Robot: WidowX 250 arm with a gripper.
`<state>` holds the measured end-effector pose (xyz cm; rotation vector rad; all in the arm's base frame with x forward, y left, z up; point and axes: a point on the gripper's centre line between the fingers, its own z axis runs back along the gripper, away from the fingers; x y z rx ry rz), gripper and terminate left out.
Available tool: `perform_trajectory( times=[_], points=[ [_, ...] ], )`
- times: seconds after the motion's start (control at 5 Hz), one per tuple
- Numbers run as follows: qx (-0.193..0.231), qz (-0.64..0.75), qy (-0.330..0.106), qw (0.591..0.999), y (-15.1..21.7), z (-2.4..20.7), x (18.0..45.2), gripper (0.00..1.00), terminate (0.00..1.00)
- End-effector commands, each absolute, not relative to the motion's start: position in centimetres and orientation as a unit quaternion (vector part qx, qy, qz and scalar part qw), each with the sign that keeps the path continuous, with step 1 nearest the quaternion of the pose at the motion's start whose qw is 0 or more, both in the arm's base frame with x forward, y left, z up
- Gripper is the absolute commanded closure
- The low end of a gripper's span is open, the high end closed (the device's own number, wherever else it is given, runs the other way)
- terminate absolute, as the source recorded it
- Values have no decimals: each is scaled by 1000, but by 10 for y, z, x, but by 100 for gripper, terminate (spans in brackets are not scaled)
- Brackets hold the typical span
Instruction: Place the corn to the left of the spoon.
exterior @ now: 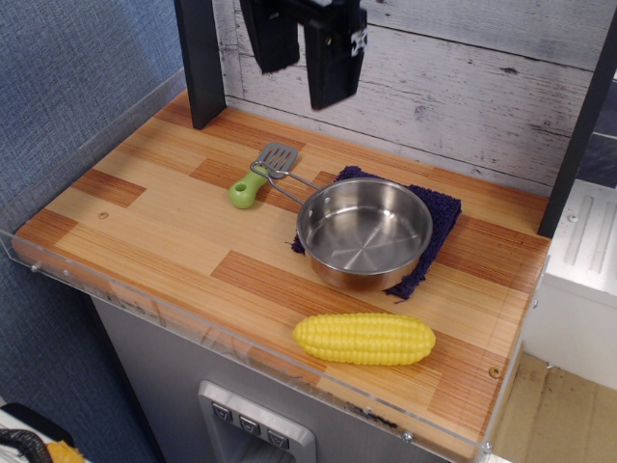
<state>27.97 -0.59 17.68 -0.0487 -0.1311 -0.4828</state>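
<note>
A: Okay, corn (364, 339) — lying on its side near the front edge of the desk (154, 227), toward the front-right corner, long axis along that edge. Nothing touching it.

B: Handling?

A: Looks like hollow plastic, so probably light and stiff. Kernel rows should give some bite, but it's round and could roll or squirt out. I'd grab across the thick middle, jaws closing front to back, not on the tapered ends.

B: Gripper?

A: Gripper (302, 48) hangs high at the back edge, against the plank wall (463, 87). Two dark fingers apart with a clear gap, empty. Well away from the corn.

B: Target?

A: Spoon (260, 174) sits toward the back, green handle pointing front-left, grey head beside the pan (364, 231) handle; whether they touch I can't tell. Pan rests on a purple cloth (439, 217), mid-right.

B: Room?

A: Left half of the desk is bare wood, plenty of space left of the spoon. Watch the clear lip (145, 309) along the front and left edges, the dark post (201, 58) at the back-left corner, and the pan rim between corn and target.
</note>
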Motion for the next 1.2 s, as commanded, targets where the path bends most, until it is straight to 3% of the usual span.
perform_trajectory(
  times=[0.0,0.2,0.6,1.0],
  points=[
    [-28,-290,-67,954,-19,155,250,0,0],
    [-10,-268,-65,961,-30,135,252,0,0],
    [17,-299,-51,953,-90,92,257,0,0],
    [11,-329,-45,943,-122,66,251,0,0]
  ],
)
